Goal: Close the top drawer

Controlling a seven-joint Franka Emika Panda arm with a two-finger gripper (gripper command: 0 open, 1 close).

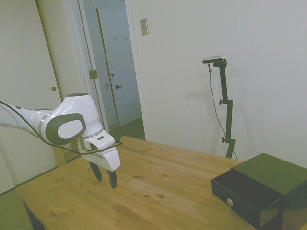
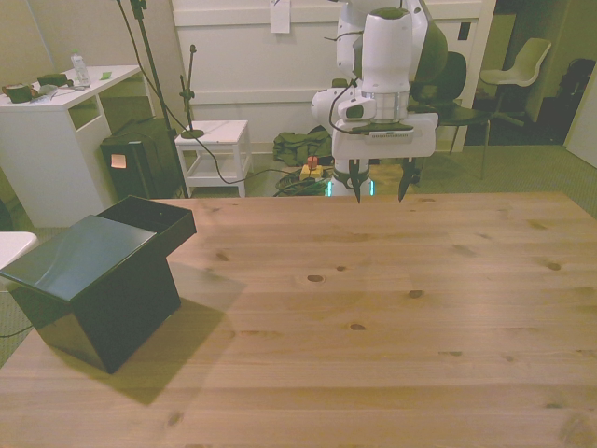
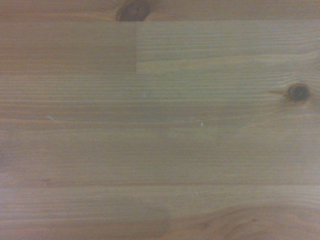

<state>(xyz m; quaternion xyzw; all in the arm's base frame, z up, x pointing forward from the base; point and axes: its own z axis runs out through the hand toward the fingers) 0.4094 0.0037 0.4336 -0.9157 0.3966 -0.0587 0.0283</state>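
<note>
The top drawer [image 1: 242,196] sticks out of a small black cabinet [image 1: 273,173] at the side view's right; its front carries a small pale knob [image 1: 230,202]. In the front view the drawer [image 2: 149,220] juts from the cabinet [image 2: 84,280] on the front view's left. My gripper [image 1: 105,178] hangs open above the table, far from the drawer, holding nothing. In the front view the gripper [image 2: 381,193] is over the table's far edge. The wrist view shows only bare wood [image 3: 160,130].
The wooden table [image 2: 373,317] spreads between the gripper and the cabinet. Behind the table stand a white desk [image 2: 56,140], a small white stand [image 2: 216,140] and a chair [image 2: 522,65]. A doorway [image 1: 112,67] opens behind the arm.
</note>
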